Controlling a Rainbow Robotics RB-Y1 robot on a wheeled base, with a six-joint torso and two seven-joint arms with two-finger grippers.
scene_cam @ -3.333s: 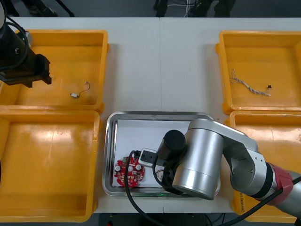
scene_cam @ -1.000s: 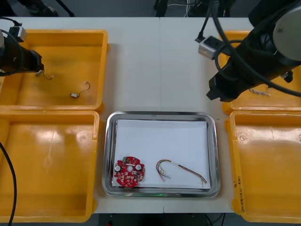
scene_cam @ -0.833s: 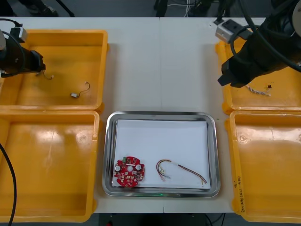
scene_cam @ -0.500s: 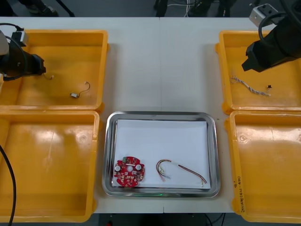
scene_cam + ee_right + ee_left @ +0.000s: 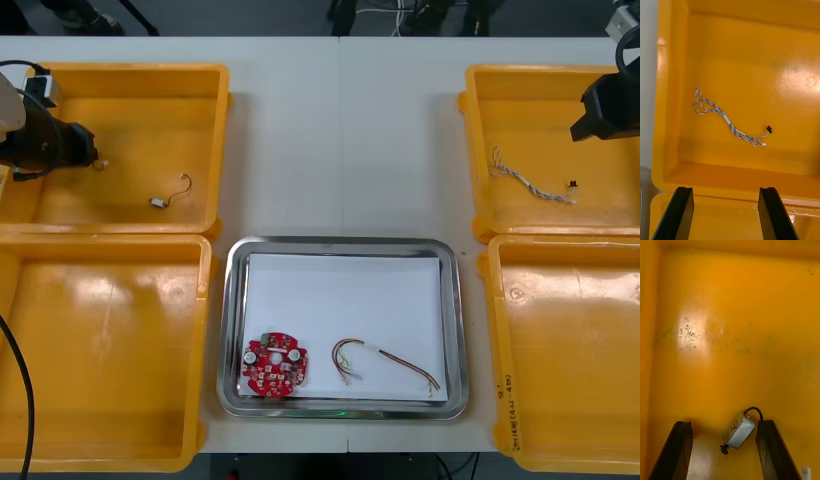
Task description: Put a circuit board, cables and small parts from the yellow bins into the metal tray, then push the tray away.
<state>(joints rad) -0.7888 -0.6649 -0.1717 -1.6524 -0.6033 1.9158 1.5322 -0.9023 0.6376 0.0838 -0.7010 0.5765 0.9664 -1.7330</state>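
Metal part (small) — inside left tool

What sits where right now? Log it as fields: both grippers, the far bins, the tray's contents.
left gripper: open, in the far left yellow bin, fingers either side of a small metal part
right gripper: open, over the far right yellow bin
far right yellow bin: holds a twisted blue and white cable
metal tray: holds a round red circuit board and a red and yellow cable

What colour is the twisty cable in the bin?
Blue and white cable, best in the right wrist view.
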